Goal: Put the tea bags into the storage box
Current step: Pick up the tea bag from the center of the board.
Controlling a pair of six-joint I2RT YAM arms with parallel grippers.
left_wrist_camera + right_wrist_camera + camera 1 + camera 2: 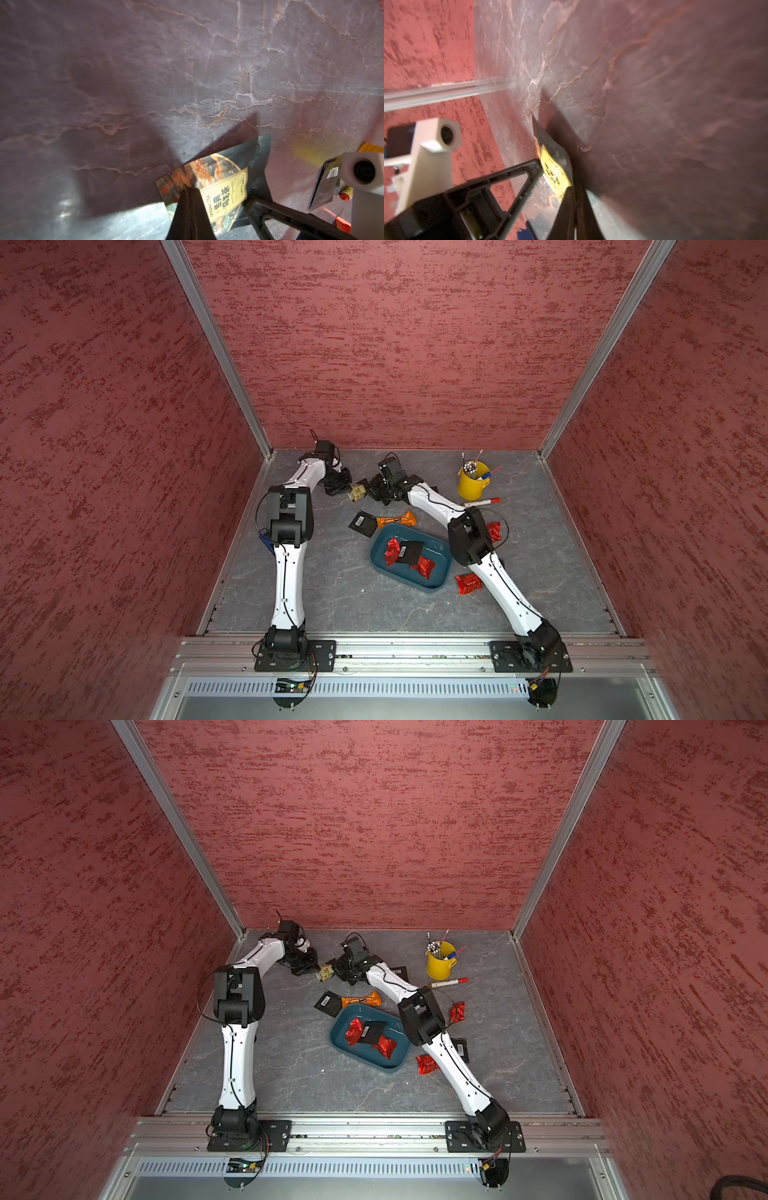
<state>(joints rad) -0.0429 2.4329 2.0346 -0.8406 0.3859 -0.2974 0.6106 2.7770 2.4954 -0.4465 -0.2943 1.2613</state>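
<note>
Teal storage box [441,562]: two red pouches [391,551], black packet [409,552]; both jaws apparently clenched on tan packet [358,492].

Storage box [441,570]: shallow dark teal tray, flat on the table right of centre, holding a crinkled red foil pouch [391,551] and a second red pouch [424,566], with a black labelled square [409,552] lying across both. Outside it, a second black square [363,523] and an orange wrapper [397,519] lie side by side just past its far rim, a third red pouch [468,584] sits by its near right corner, and a fourth red pouch [494,531] and a third black square [461,1048] lie farther right. Tan patterned packet [357,491]: held off the table at the back, pinched by my left gripper [190,190] and my right gripper [574,191] at once.
</note>
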